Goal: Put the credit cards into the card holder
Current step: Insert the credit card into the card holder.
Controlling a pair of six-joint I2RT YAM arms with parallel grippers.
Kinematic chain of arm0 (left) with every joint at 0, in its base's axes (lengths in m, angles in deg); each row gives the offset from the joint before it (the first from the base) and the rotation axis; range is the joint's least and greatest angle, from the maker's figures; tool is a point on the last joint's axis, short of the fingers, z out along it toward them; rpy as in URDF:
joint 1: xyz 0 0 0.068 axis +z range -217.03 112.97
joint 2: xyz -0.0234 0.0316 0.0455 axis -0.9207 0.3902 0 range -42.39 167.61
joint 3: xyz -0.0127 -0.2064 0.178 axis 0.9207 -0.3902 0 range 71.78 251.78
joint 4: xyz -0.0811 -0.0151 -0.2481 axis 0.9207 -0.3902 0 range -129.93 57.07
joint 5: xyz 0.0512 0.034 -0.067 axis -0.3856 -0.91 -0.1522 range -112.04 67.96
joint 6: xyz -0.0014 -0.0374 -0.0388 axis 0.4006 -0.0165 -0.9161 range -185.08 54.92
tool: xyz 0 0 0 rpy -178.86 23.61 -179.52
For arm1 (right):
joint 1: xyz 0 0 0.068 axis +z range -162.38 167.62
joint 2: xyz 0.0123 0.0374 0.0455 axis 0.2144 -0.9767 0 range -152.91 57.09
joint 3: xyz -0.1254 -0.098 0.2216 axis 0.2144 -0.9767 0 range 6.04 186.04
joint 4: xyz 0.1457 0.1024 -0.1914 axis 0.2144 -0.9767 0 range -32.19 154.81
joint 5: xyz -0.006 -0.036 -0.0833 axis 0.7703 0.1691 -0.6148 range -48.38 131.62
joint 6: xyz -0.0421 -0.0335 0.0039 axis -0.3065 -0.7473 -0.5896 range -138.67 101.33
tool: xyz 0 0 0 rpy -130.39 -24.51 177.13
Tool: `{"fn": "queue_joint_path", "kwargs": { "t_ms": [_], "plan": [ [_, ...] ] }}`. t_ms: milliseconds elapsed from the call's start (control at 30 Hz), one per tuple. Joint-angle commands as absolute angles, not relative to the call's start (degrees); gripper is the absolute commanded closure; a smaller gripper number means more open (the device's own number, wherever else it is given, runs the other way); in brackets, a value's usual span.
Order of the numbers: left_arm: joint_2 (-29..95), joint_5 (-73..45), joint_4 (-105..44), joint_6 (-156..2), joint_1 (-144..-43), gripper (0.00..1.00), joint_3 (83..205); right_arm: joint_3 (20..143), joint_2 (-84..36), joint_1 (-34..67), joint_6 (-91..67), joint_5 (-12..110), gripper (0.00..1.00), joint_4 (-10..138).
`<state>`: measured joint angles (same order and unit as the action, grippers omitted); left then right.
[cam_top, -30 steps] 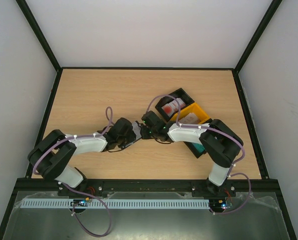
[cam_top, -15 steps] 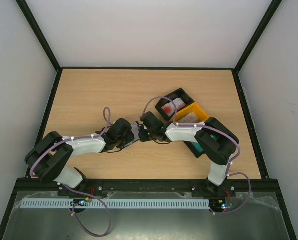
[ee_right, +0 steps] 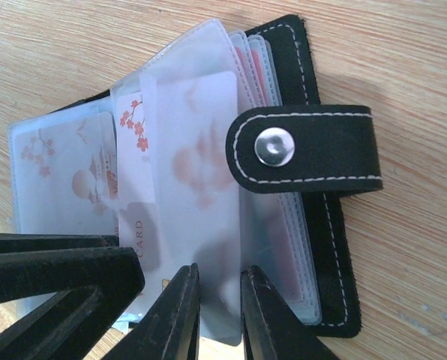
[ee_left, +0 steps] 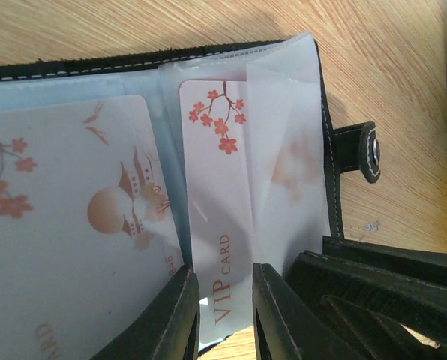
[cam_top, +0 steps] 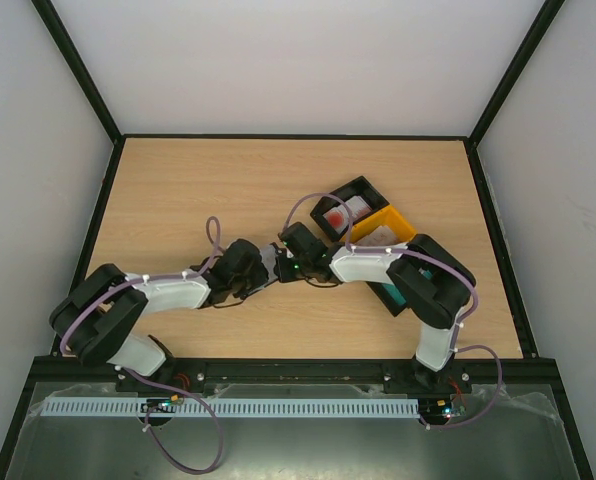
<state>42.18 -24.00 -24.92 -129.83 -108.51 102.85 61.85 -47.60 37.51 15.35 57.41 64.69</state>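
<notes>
The black card holder point(ee_left: 333, 196) lies open on the wood, its clear sleeves fanned out and its clasp tab point(ee_right: 313, 150) to the right. A pale pinkish-white VIP card point(ee_left: 217, 187) with red blossoms sits partly in a sleeve, its lower end sticking out. My left gripper point(ee_left: 225, 315) has its jaws close on either side of that card's lower end. My right gripper point(ee_right: 222, 315) is part open around a frosted sleeve point(ee_right: 201, 187) beside it. Another blossom card point(ee_left: 66, 225) fills the left sleeve. From above, both grippers point(cam_top: 275, 262) meet over the holder and hide it.
Joined black bin point(cam_top: 363, 190) and yellow bin point(cam_top: 403, 226) stand just right of the grippers, with cards inside, one of them red point(cam_top: 335, 214). A teal card point(cam_top: 392, 297) shows under the right arm. The left gripper's body point(ee_right: 51, 274) crowds the right wrist view.
The right gripper has shifted slightly left and back, both grippers staying joined over the holder. The right arm's elbow has swung a little left.
</notes>
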Motion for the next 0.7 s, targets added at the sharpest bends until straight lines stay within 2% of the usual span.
{"fn": "queue_joint_path", "kwargs": {
  "t_ms": [0, 133, 433, 667],
  "plan": [
    [40.4, -22.2, -20.9, -130.2, -108.6, 0.78, 100.8, 62.1, -49.4, 37.5, 16.3, 58.5, 0.84, 66.4],
    [40.2, -21.4, -18.0, -131.3, -108.6, 0.78, 99.3, 61.9, -49.6, 37.5, 16.7, 58.0, 0.84, 66.6],
    [37.2, -30.9, -29.0, -133.2, -108.6, 0.77, 101.0, 65.7, -49.7, 38.2, 14.6, 48.0, 0.84, 60.3],
    [38.6, -28.9, -27.5, -133.1, -108.6, 0.75, 101.0, 67.1, -49.6, 39.5, 13.3, 47.4, 0.81, 58.5]
  ]
}}
